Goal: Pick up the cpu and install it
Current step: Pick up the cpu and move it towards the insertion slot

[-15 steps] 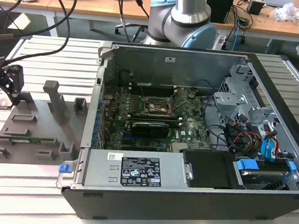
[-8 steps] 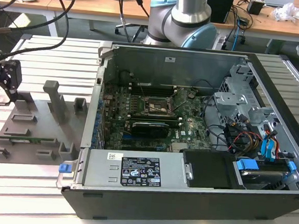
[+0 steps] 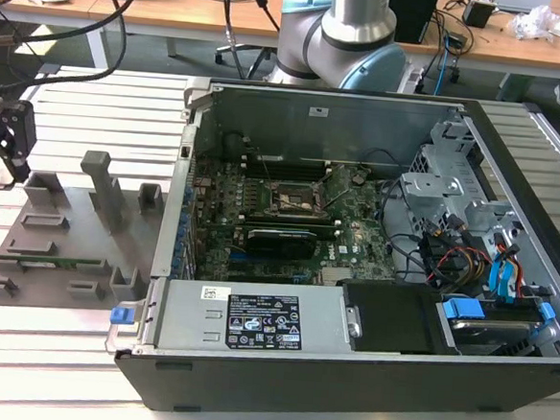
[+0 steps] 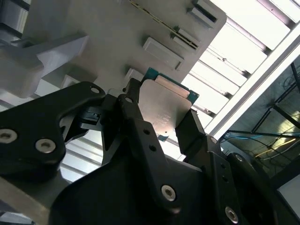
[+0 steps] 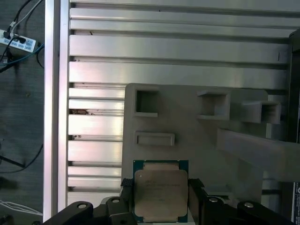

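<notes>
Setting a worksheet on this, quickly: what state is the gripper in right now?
Gripper: closed, holding the cpu by two opposite edges.

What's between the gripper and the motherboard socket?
Exterior view: the grey parts tray and the case's side wall lie between the gripper, holding the cpu in both wrist views, and the motherboard socket.

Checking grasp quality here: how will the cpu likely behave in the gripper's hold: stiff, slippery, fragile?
The cpu looks like a thin flat plate, so it is probably stiff and light. Its smooth metal top and thin edges, pinched by the gripper, suggest it could slip or twist. The thin green rim looks delicate.
</notes>
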Tool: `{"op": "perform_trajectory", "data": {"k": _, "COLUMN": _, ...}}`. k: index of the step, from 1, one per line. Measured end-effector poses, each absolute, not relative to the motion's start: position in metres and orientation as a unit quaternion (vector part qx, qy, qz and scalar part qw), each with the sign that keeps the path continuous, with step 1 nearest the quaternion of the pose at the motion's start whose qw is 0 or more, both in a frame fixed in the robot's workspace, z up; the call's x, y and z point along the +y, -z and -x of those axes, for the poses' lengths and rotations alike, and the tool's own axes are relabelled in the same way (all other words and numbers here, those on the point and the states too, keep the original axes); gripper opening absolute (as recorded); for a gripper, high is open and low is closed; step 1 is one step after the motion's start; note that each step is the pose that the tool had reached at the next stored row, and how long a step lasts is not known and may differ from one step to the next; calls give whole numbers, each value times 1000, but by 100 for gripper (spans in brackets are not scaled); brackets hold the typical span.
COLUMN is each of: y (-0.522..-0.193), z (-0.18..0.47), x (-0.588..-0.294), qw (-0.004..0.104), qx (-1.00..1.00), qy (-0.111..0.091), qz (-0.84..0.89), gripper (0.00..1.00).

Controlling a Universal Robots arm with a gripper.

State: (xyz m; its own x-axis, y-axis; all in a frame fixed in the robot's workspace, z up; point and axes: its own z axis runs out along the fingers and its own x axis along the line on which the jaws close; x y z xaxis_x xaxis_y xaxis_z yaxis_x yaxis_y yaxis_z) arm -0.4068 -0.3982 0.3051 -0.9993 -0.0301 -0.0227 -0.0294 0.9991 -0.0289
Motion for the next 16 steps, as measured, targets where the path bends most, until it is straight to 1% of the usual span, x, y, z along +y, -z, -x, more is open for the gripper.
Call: {"op": "perform_trajectory", "data": {"k": 16, "y": -330, "z": 407, "x": -398, "qw": 12, "qx": 1000, "qy": 14, "qz": 15, "gripper": 55}}
